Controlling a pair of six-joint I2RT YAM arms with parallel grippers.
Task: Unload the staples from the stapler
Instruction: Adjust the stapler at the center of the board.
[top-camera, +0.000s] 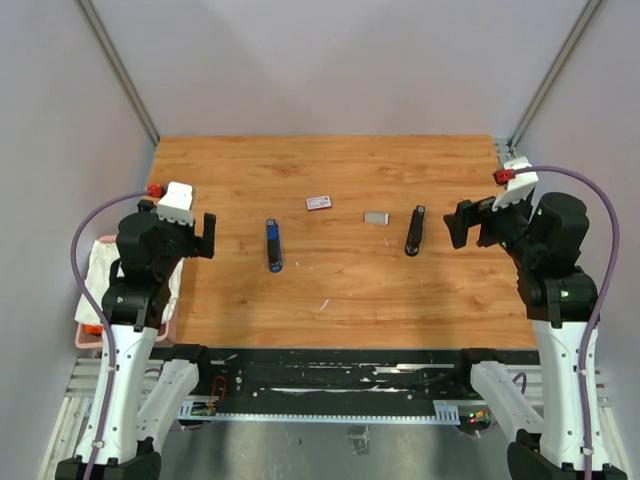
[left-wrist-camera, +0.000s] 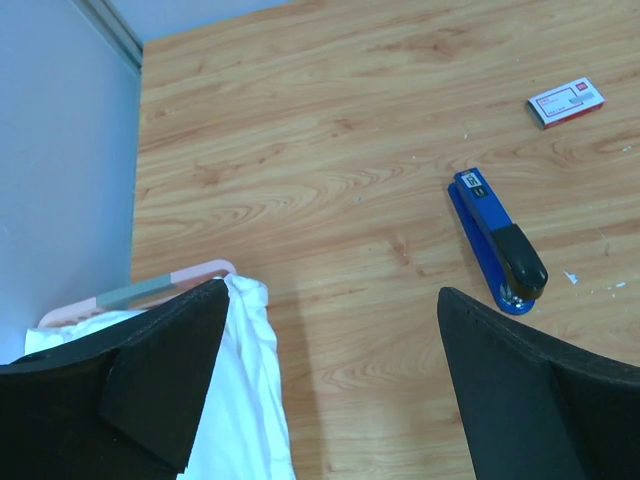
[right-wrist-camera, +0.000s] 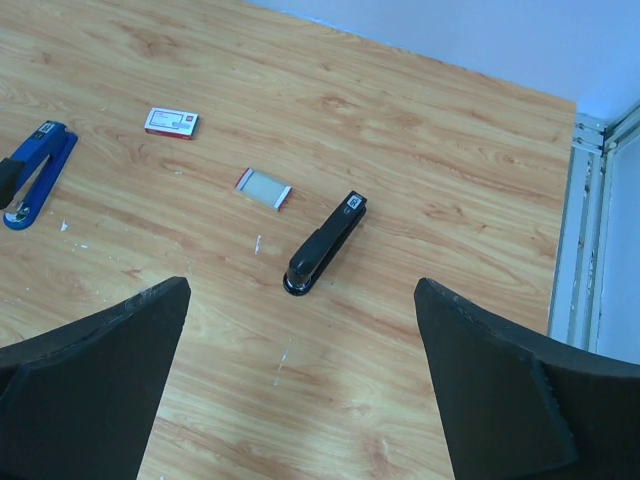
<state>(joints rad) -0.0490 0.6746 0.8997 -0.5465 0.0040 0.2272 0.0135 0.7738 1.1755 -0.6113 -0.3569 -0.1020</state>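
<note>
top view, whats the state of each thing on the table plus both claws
blue stapler, shut, lying on the table, untouched
black stapler, shut, lying on the table, untouched
red-and-white box, closed, flat
small grey box, flat; open or closed unclear
left claw, open, empty
right claw, open, empty

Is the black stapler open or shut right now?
Shut: the black stapler lies with its top arm down against its base, no gap showing in either view.

Orange-brown, wood-grained table (top-camera: 340, 290) carries a black stapler (top-camera: 414, 231). Left of it lie a grey box (top-camera: 375, 217) with red ends, a red-and-white box (top-camera: 318, 203) and a blue stapler (top-camera: 273, 245) with a black top. Farthest left, a white cloth (top-camera: 98, 265) sits in a pink basket (top-camera: 86, 336).
</note>
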